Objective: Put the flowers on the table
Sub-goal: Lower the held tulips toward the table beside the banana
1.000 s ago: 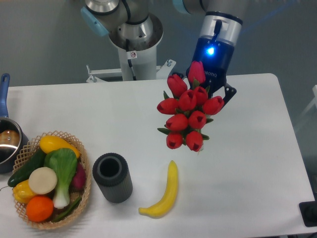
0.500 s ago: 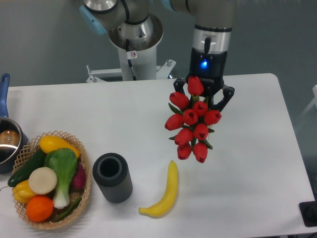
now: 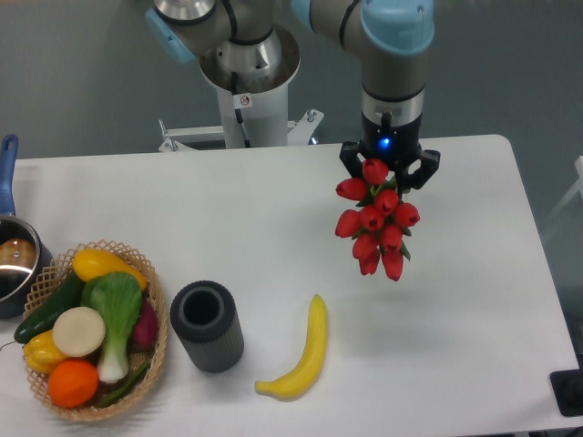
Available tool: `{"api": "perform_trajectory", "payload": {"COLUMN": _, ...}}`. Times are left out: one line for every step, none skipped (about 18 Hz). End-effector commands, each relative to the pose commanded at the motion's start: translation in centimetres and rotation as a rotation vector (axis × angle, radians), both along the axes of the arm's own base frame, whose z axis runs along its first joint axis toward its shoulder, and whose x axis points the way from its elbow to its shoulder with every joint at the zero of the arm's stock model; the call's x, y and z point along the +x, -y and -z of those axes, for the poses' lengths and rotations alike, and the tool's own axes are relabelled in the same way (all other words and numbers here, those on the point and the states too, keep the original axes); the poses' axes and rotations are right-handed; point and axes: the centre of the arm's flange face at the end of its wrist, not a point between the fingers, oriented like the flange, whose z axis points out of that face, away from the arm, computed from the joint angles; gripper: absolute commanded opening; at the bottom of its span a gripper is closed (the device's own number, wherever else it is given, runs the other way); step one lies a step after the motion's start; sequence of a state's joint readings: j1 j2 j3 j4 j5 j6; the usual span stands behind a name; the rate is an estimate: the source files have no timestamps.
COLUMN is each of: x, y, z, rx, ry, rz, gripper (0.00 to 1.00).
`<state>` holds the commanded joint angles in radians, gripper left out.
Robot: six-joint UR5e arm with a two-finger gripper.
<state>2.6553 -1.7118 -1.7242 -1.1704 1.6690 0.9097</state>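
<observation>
The flowers (image 3: 377, 223), a bunch of red tulip buds with green leaves, hang above the right half of the white table (image 3: 474, 300). The buds point toward the camera and downward, and the stems are hidden behind them. My gripper (image 3: 390, 171) stands over the top of the bunch, shut on the flowers near their hidden stem end. Its dark fingers (image 3: 426, 166) show on either side of the topmost bud. The bunch is held in the air, off the tabletop.
A yellow banana (image 3: 302, 353) lies near the front edge, left of the bunch. A dark cylindrical vase (image 3: 207, 326) stands further left. A wicker basket (image 3: 153, 300) of vegetables and a pot (image 3: 16, 259) sit at the far left.
The arm has swung right and turned more upright, carrying the flowers right. The bunch looks smaller and more compact now.
</observation>
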Motion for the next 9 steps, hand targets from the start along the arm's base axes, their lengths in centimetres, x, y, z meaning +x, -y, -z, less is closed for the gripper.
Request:
{"api": "perform_trajectory", "payload": {"x": -0.7, "y": 0.1, "z": 1.0, "rx": -0.007, "ry": 0.018, "rz": -0.013, "gripper": 0.44}}
{"api": "perform_trajectory", "payload": {"x": -1.5, "y": 0.3, "z": 2.0, "rx": -0.011, "ry": 0.036, "rz": -0.030, "gripper": 0.44}}
{"api": "perform_trajectory", "payload": {"x": -2.5, "y": 1.2, "z": 3.0, "rx": -0.019, "ry": 0.053, "rz": -0.051, "gripper": 0.44}}
{"api": "perform_trajectory", "payload": {"x": -3.2, "y": 1.8, "z": 3.6, "rx": -0.019, "ry": 0.061, "rz": -0.065, "gripper": 0.44}}
{"api": "perform_trajectory", "payload": {"x": -3.7, "y": 1.9, "z": 4.1, "rx": -0.023, "ry": 0.068, "rz": -0.070, "gripper": 0.44}}
{"api": "perform_trajectory", "payload": {"x": -4.5, "y": 2.4, "z": 4.6, "rx": -0.024, "ry": 0.076, "rz": -0.083, "gripper": 0.44}}
{"api": "perform_trajectory", "payload": {"x": -4.9, "y": 2.6, "z": 5.1, "rx": -0.026, "ry": 0.085, "rz": -0.091, "gripper": 0.45}}
{"api": "perform_trajectory", "payload": {"x": -5.2, "y": 2.6, "z": 5.8, "rx": -0.031, "ry": 0.095, "rz": -0.094, "gripper": 0.45}}
{"api": "perform_trajectory", "payload": {"x": -5.5, "y": 2.5, "z": 6.5, "rx": -0.036, "ry": 0.102, "rz": -0.097, "gripper": 0.45}}
